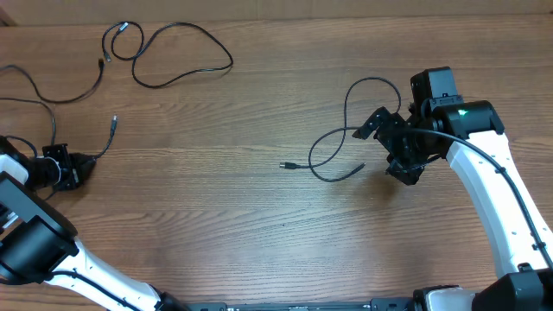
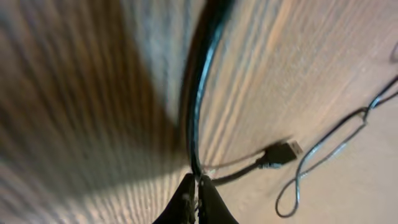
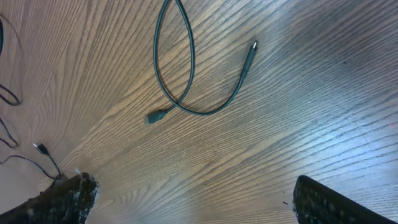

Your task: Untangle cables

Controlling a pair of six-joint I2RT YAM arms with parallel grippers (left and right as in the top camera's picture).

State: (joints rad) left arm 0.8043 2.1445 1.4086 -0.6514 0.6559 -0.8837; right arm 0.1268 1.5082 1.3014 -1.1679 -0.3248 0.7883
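Note:
My left gripper (image 1: 67, 166) is at the table's left edge, shut on a thin black cable (image 1: 104, 142) whose plug (image 1: 113, 122) lies just to its right. In the left wrist view the closed fingers (image 2: 196, 190) pinch this cable (image 2: 196, 93), with its USB plug (image 2: 283, 152) lying beyond. A second long black cable (image 1: 186, 73) lies looped at the back left. A short black cable (image 1: 333, 138) lies looped at the centre right. My right gripper (image 1: 393, 149) is open just to its right. In the right wrist view (image 3: 196, 205) that short cable (image 3: 180, 93) lies ahead of the empty jaws.
More black cable (image 1: 34, 91) runs off the left edge behind my left gripper. A thin cable loop (image 2: 323, 152) lies past the USB plug in the left wrist view. The wooden table (image 1: 216, 225) is bare at the front centre.

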